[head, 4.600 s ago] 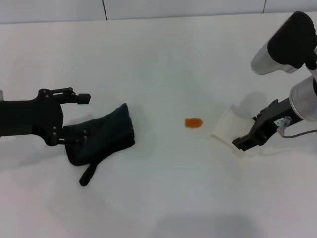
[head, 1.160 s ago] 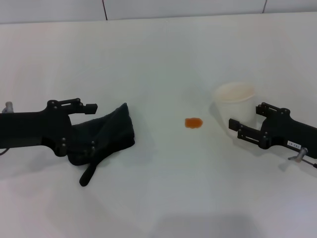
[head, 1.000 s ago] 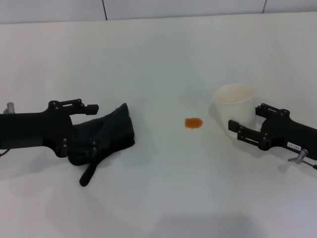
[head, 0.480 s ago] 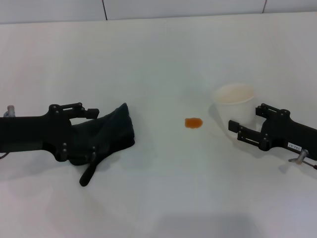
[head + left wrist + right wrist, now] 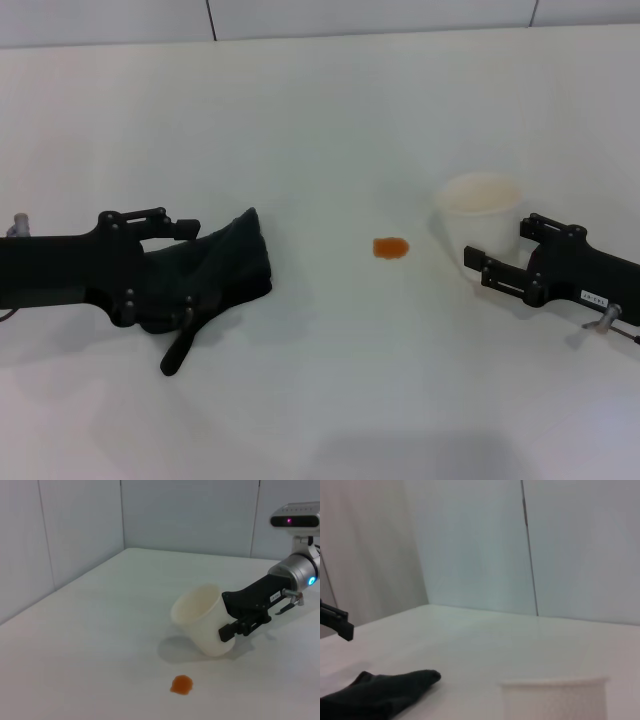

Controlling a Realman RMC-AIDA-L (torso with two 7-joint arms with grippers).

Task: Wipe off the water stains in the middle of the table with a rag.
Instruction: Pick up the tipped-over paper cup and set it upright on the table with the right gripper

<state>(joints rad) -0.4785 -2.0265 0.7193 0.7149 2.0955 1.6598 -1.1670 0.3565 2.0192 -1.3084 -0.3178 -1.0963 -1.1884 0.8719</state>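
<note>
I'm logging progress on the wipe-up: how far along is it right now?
Done: nothing wiped; the water stains sit untouched on the table, well apart from the rag. In hand: the left end effector is at the rag, fingers open above it, not visibly clamped. The right end effector sits at the white cup. Left: grip the rag, carry it over, wipe.

soft, even light on a pale scene

the white table [image 5: 330,120] is brightly and evenly lit in the head view, with no hard glare. shadows are faint and diffuse: a soft grey patch lies under the cup [image 5: 202,617] in the left wrist view, and a dim band darkens the table's near edge in the head view. the right wrist view is hazier, with the cup's rim washed out and the rag [image 5: 380,695] soft-edged.
</note>
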